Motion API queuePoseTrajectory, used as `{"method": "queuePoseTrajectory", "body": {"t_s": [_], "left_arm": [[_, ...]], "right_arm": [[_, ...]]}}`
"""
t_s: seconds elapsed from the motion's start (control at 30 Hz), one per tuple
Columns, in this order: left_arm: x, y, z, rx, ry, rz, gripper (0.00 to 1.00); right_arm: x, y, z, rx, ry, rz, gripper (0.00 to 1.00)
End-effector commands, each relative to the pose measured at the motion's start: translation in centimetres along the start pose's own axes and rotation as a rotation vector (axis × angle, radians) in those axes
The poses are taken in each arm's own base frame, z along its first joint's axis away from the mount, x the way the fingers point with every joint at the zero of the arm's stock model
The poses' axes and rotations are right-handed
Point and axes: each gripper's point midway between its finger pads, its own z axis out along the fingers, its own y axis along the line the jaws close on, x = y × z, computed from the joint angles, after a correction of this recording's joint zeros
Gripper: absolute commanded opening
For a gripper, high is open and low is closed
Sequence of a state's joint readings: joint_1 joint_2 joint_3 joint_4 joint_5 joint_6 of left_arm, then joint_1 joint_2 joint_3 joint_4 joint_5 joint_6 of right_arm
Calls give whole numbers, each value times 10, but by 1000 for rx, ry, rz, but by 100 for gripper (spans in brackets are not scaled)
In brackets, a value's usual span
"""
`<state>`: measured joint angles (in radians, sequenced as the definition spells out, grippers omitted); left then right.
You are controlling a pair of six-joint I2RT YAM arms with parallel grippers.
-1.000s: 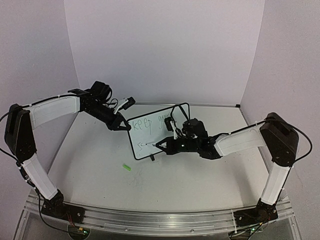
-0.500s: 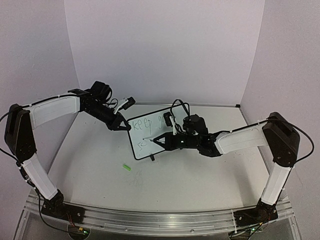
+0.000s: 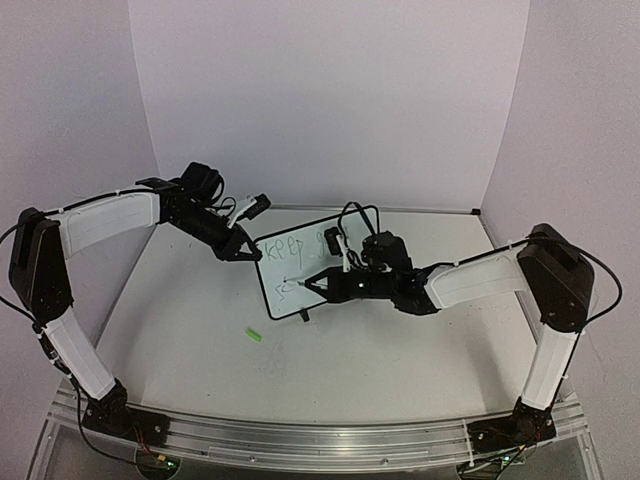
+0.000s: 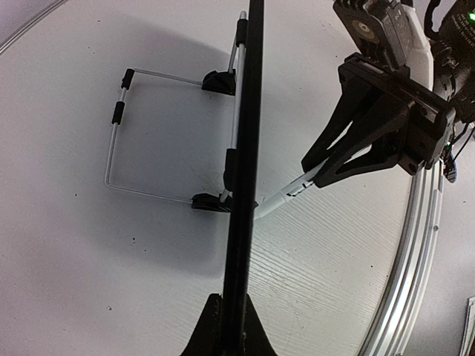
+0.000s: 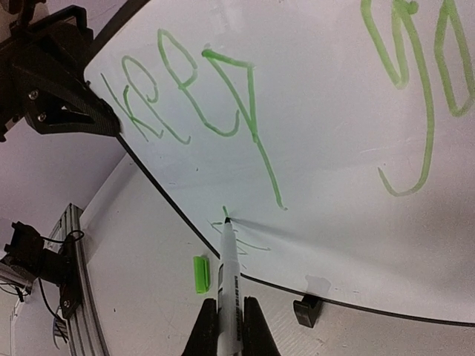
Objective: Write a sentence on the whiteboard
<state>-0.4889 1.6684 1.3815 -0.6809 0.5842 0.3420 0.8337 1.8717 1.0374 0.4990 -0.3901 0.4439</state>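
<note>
The whiteboard [image 3: 296, 266] stands tilted on the table, black-framed. My left gripper [image 3: 241, 254] is shut on its upper left edge; the left wrist view shows the board edge-on [image 4: 249, 133] between the jaws of that gripper [image 4: 231, 305]. The sentence [image 5: 194, 96] is green handwriting, "keep" then "go", with a few thin strokes [image 5: 241, 239] low on the board. My right gripper [image 5: 230, 317] is shut on a white marker [image 5: 228, 276], whose tip touches the board at those strokes. From above, the right gripper [image 3: 320, 284] is in front of the board's lower left part.
The marker's green cap [image 3: 254, 335] lies on the table in front of the board, also seen as a green cap [image 5: 201, 274] beside the marker. A wire stand [image 4: 117, 137] props the board from behind. A black foot [image 5: 308, 311] sits under its lower edge.
The right gripper and marker have shifted slightly left and up across the board's lower left area. The left arm and the board have stayed put.
</note>
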Motion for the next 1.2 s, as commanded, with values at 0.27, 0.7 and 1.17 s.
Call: {"method": "queuePoseTrajectory", "body": {"t_s": [0.27,0.7,1.17], "left_arm": [[12,13,5,-59,58,2,0],[12,13,5,-60,58,3,0],[11,13,4,-61,56,4,0]], "right_arm": [[30,-29,7,70,43,48,0],[24,-33,0,112,12,38,0],[-6,2,-23,18,-51,-15,0]]}}
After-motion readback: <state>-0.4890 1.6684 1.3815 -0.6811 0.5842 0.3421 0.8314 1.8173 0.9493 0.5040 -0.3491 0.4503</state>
